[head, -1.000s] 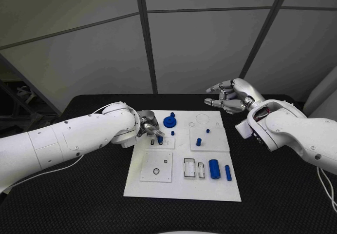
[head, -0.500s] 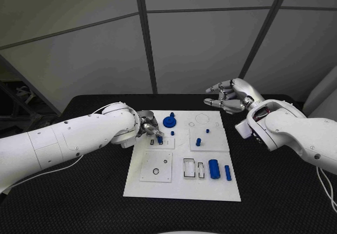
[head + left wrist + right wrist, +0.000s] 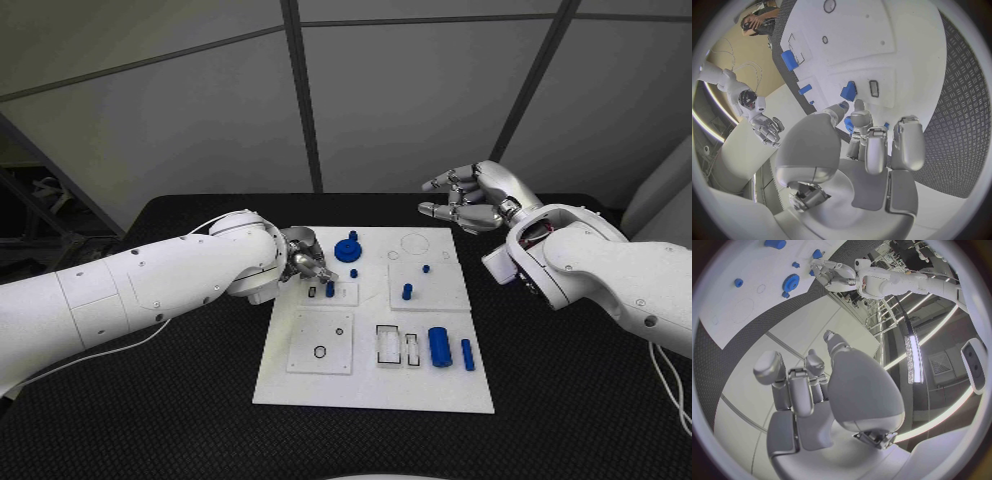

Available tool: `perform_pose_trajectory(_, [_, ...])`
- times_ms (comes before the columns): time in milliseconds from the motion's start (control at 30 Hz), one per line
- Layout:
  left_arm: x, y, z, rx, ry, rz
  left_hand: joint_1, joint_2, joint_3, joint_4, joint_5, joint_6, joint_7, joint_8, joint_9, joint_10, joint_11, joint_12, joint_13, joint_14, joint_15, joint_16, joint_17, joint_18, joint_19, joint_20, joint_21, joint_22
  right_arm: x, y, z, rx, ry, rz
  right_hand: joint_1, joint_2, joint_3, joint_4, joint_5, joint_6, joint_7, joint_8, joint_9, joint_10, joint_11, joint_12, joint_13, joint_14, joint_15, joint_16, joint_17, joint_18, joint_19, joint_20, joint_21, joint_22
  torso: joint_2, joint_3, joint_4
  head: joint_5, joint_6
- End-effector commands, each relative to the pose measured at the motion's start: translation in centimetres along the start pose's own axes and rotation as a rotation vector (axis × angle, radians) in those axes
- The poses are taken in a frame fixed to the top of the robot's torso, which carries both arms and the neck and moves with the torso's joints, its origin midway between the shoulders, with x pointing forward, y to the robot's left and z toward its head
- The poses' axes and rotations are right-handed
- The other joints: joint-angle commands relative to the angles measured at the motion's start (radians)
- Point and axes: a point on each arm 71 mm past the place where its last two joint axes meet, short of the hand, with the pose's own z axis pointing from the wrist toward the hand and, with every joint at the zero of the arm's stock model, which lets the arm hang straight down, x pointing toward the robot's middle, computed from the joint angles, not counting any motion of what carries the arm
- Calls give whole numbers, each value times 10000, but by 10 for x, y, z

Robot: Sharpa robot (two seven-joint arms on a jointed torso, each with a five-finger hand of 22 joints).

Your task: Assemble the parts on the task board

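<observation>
The white task board [image 3: 325, 385] lies in the middle of the black table. My left hand [image 3: 306, 262] hovers at the board's back left, its fingers curled just above a small blue part [image 3: 329, 288] that stands beside a narrow slot [image 3: 874, 88]. In the left wrist view this blue part [image 3: 849, 91] is just past my fingertips [image 3: 857, 107], which hold nothing. The blue gear [image 3: 348, 248] sits right beside that hand. My right hand [image 3: 469, 200] is raised beyond the board's back right corner, fingers spread and empty.
A blue cylinder [image 3: 440, 346] and a thinner blue rod [image 3: 467, 353] lie at the board's front right. Small blue pegs [image 3: 407, 291] stand in the right-hand plate. Black table mat [image 3: 577, 400] surrounds the board.
</observation>
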Motion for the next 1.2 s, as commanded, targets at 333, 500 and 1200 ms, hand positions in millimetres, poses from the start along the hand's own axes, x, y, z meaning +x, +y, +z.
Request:
perform_pose_trajectory(333, [0,-1,0,-19,0,78,-319,21,-331,139,4,98,3,-96,-26,88,6,41,2,1055,-42,61,2630,-44,73,14,-4,36,-1,1,0,-50,13,-22,-69,11,-50,36,-15,59,28,41,-9,1,-55,-52,-8,653,-47,-60,1162,187,-33,-22,-38,-13,0,-1,-6,1,32])
perform_pose_trajectory(500, [0,0,0,-16,-36,54,-394,39,-426,199,11,111,5,-110,-30,89,8,40,0,1055,-39,61,2630,-43,72,15,-9,37,-1,0,0,-38,11,-26,-73,12,-53,39,-17,55,28,42,-11,4,-55,-51,-6,652,-48,-63,1158,188,-38,-23,-45,-22,3,2,3,7,39])
perform_pose_trajectory(1200, [-12,2,-10,-556,1158,798,-1289,71,-2387,1227,43,71,71,-373,-100,-4,72,-27,-76,1055,9,61,2630,-11,-4,51,-159,-47,-5,-6,1,144,-52,-104,-83,14,-58,47,-20,50,27,45,-14,6,-55,-51,-7,646,-49,-77,1135,192,-50,-25,-60,-44,-4,4,4,83,101])
